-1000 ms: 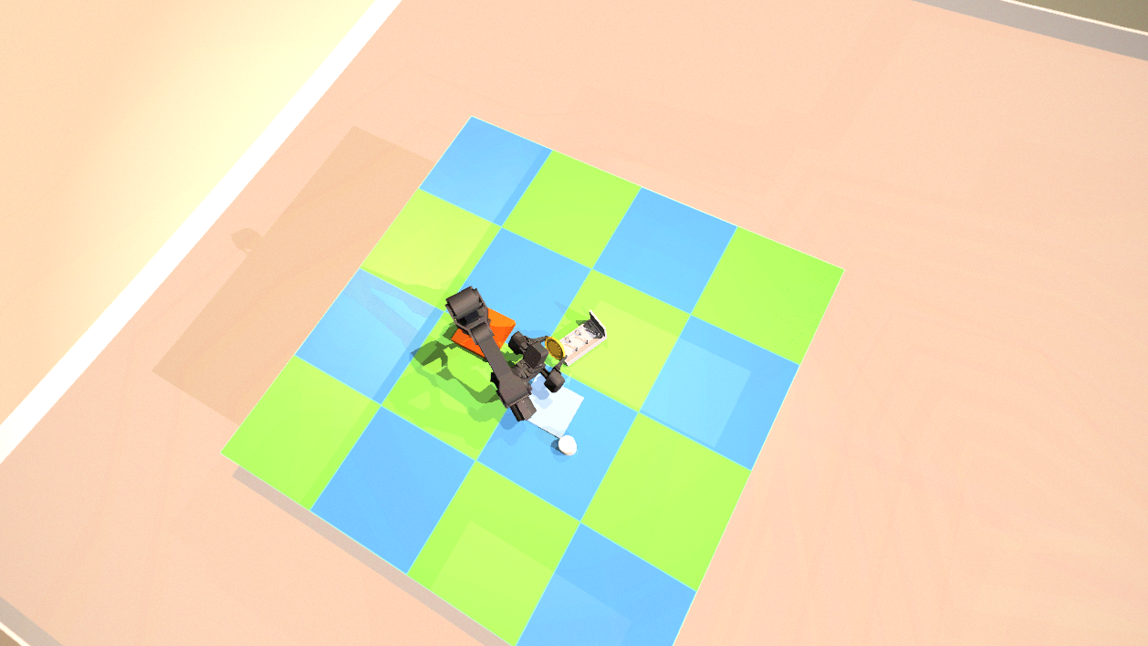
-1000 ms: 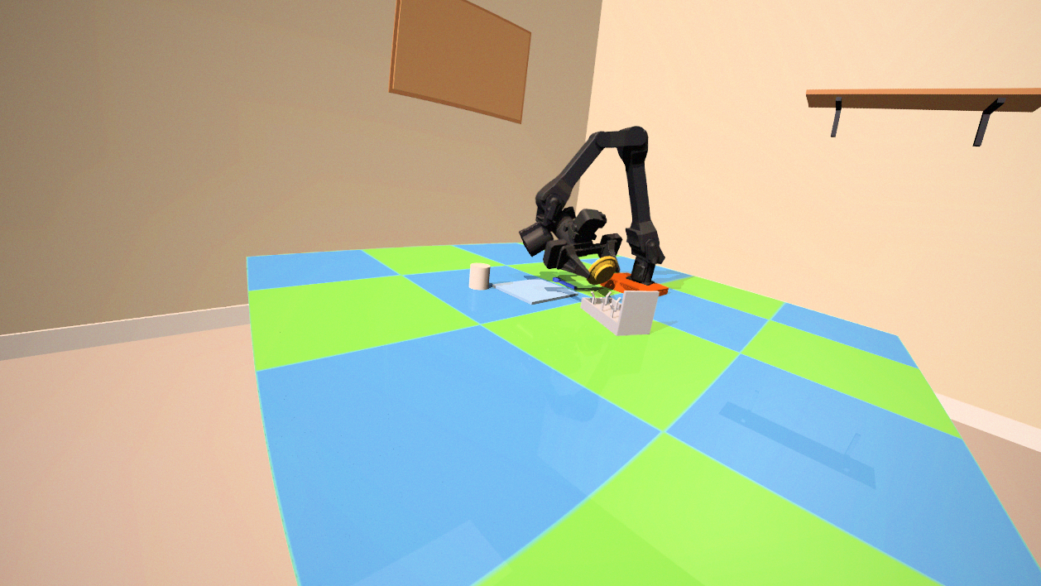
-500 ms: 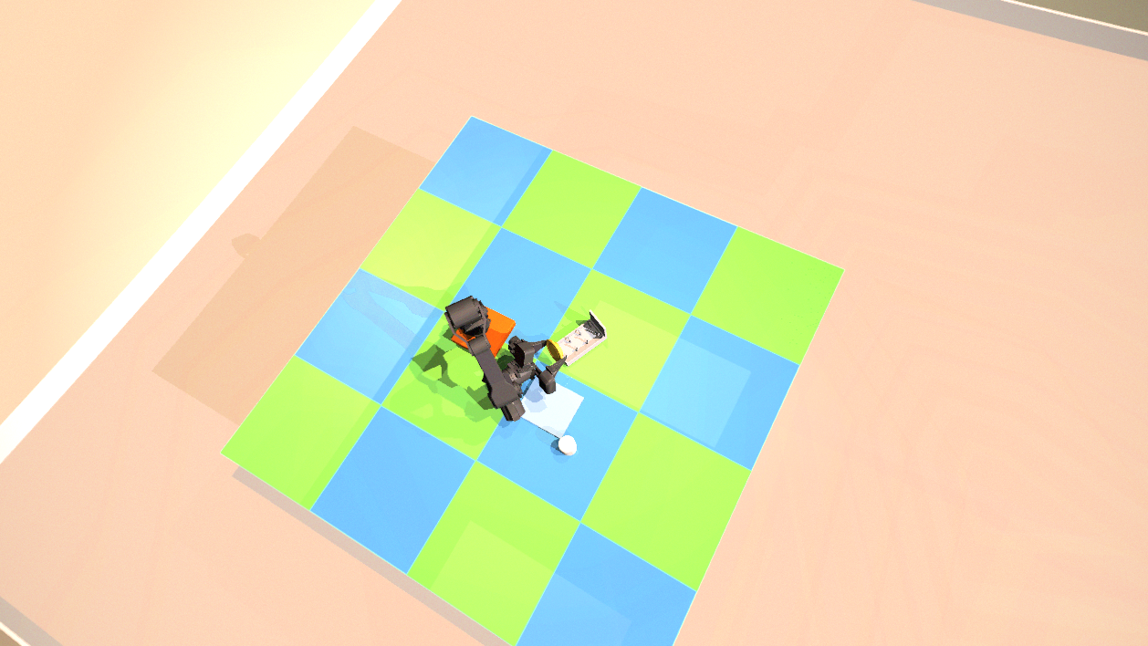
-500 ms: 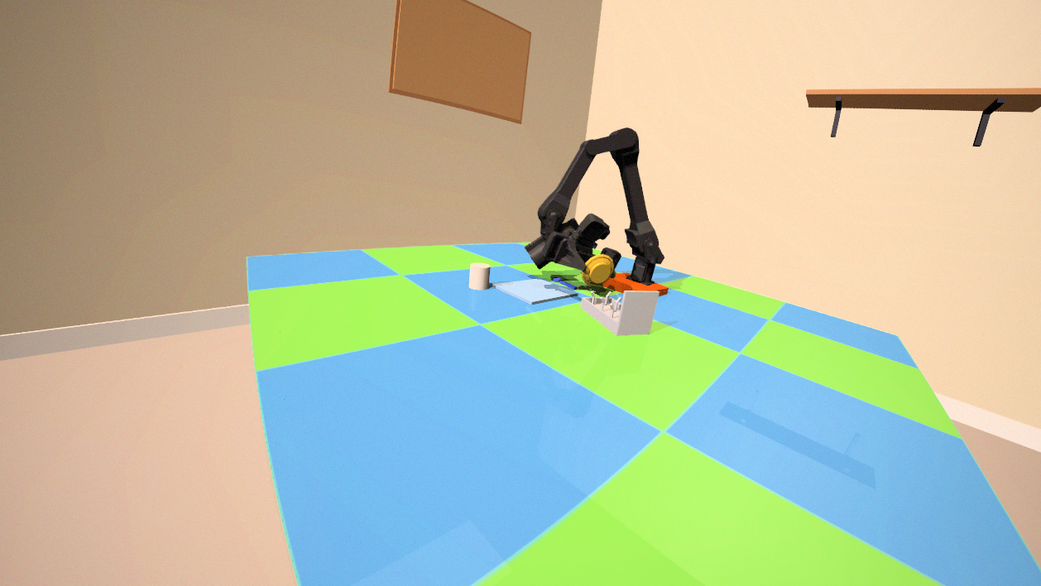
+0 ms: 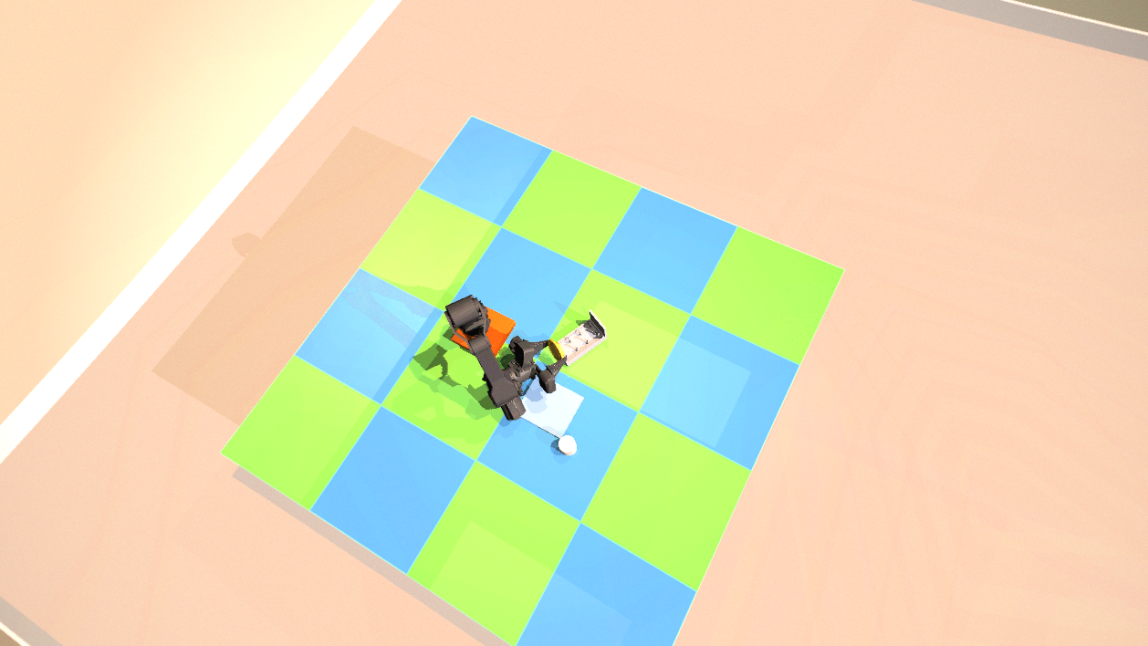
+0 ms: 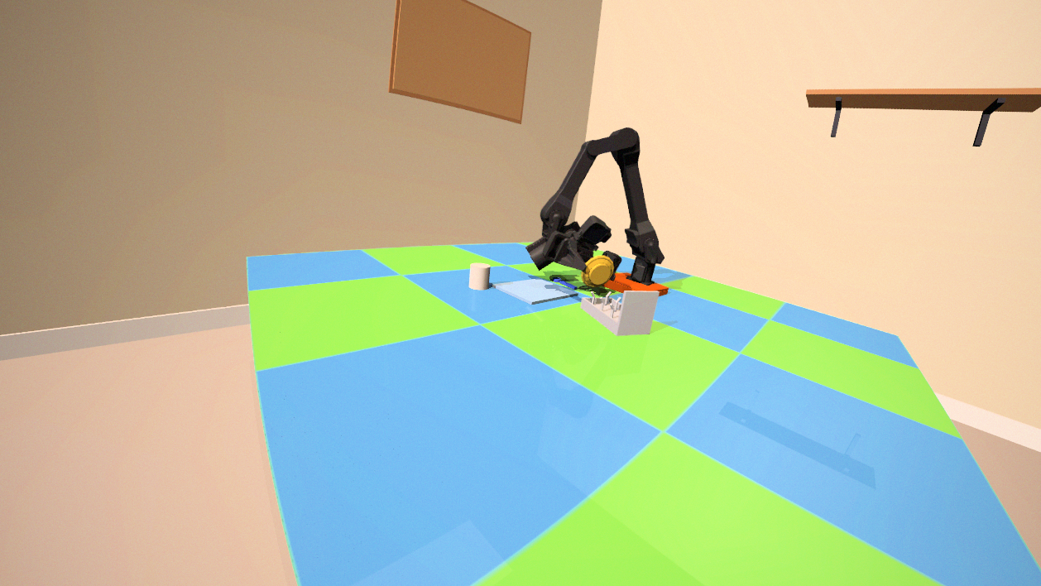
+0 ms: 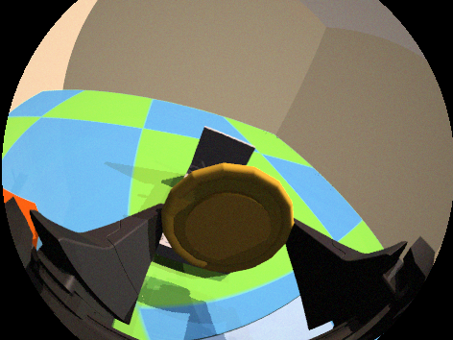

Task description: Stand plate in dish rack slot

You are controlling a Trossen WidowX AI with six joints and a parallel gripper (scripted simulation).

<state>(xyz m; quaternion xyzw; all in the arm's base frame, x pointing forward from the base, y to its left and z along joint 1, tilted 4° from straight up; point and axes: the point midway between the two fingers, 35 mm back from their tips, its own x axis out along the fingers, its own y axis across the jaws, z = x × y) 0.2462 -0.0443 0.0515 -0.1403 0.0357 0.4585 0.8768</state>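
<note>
Near the middle of the checkered desk, our gripper [image 6: 591, 263] is pinching a yellow plate [image 6: 599, 270] by its rim, one finger on each side, the fingers spread wide around it. We hold the plate on edge in the air, just beside the near end of the white dish rack [image 6: 621, 309], toward the arm's orange base [image 6: 640, 285]. To do this step well, we judge we should line the plate's edge up with a gap between the rails, lower it slowly until the rack carries it, and only then release.
</note>
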